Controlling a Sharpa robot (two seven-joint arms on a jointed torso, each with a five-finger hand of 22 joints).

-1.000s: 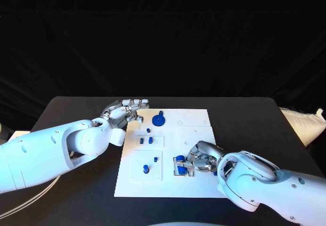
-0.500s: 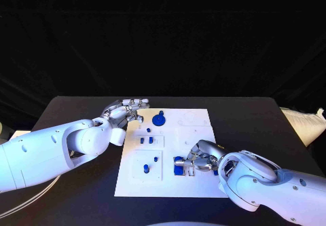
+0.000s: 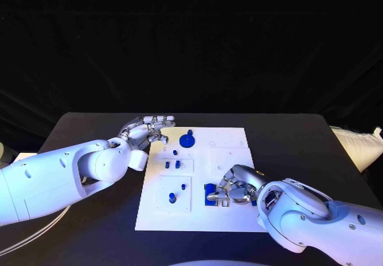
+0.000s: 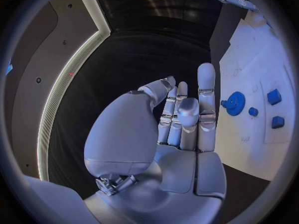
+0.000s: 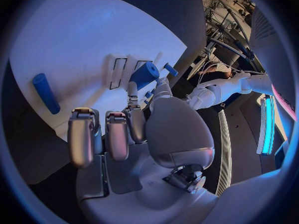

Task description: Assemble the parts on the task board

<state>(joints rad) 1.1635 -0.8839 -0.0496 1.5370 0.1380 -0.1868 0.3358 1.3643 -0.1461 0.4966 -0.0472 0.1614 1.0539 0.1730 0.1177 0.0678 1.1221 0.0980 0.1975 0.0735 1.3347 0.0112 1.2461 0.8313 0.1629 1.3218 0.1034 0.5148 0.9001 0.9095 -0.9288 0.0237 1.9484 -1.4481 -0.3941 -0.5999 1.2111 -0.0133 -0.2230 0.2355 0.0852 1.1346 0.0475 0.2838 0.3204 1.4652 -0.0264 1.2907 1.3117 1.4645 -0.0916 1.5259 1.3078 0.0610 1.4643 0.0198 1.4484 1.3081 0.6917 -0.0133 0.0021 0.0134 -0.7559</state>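
Observation:
The white task board (image 3: 227, 217) lies in the middle of the black table. My right hand (image 3: 237, 188) hovers over its near right part and pinches a blue cylindrical part (image 3: 211, 194) (image 5: 144, 75) between thumb and finger, over a square recess. A blue peg (image 5: 47, 92) lies loose on the board (image 5: 74, 40) beside that hand. My left hand (image 3: 148, 129) hovers at the board's far left corner, fingers loosely together, holding nothing (image 4: 181, 119). A blue gear (image 3: 186, 141) (image 4: 234, 103) sits on the board just beyond it.
Small blue pegs stand in the left plates: two (image 3: 171, 164) in the middle one, two (image 3: 171, 197) in the near one. Bare black table (image 3: 295, 144) runs around the board (image 4: 249, 64) on all sides.
My right hand has stayed in place with the blue part, keeping it over the recess. The left hand has stayed in place.

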